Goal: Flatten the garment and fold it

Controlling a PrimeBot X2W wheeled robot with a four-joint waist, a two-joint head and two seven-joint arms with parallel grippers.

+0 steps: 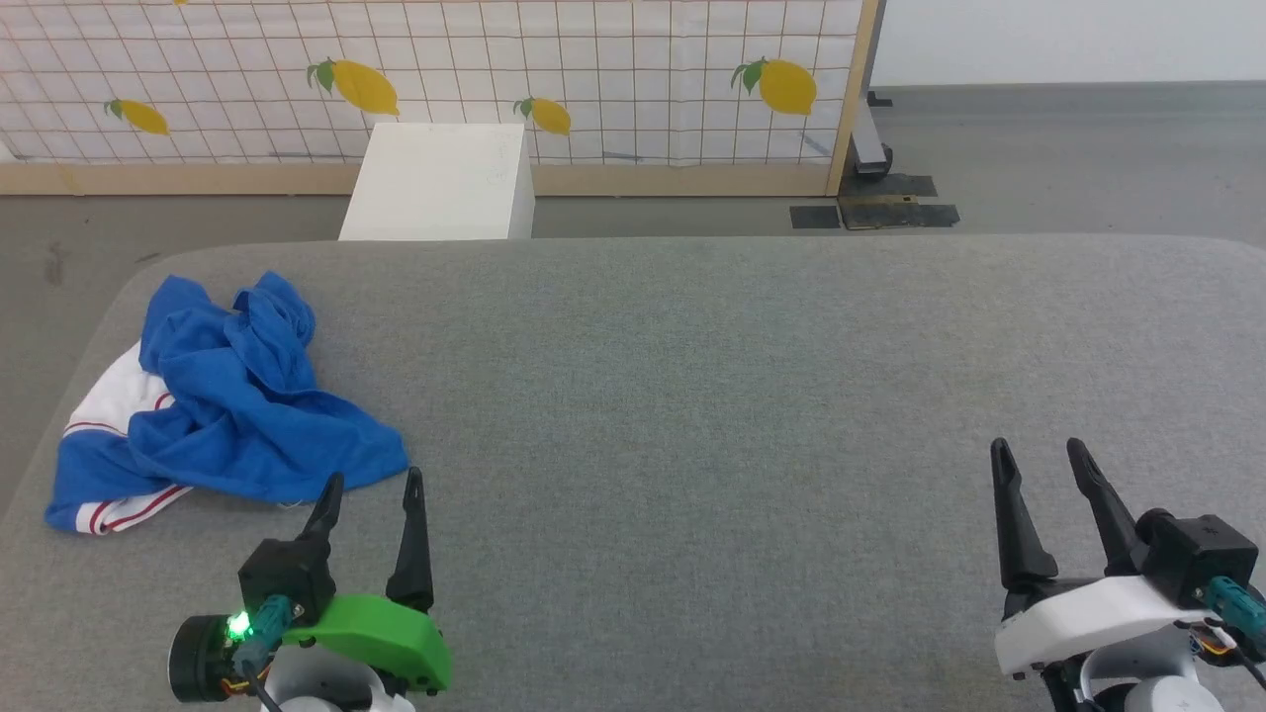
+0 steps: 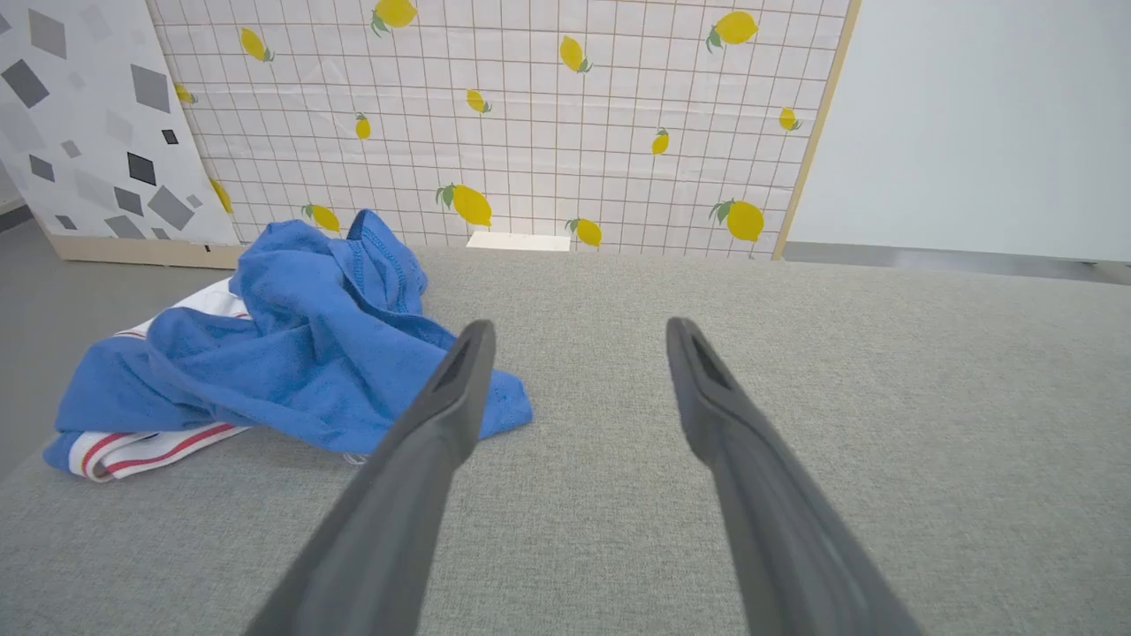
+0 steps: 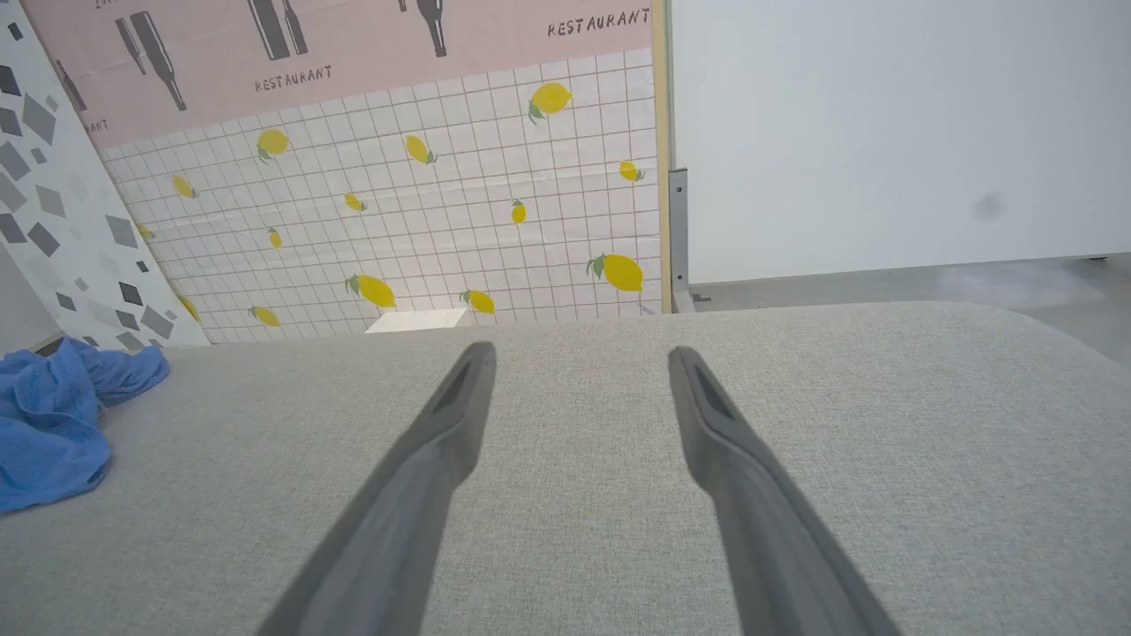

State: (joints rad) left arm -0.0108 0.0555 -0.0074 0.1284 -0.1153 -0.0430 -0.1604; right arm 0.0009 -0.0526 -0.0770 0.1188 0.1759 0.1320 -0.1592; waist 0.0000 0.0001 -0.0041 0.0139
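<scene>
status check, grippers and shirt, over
Left gripper open, empty, by the near edge of the garment. Right gripper open, empty, far to the right. Garment crumpled, left end of the table. Nothing between left gripper and garment.

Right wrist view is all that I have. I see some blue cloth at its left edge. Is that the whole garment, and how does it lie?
Observer: It is only a part. The garment lies crumpled in a heap near the left end of the table, not spread out.
Operator: Is it all blue?
Observer: No. A white part with red stripes shows under the left side of the heap.
Operator: Where is the left hand?
Observer: The left hand is open and holds nothing. It is at the near edge of the garment, and no fingertip touches the cloth.
</scene>
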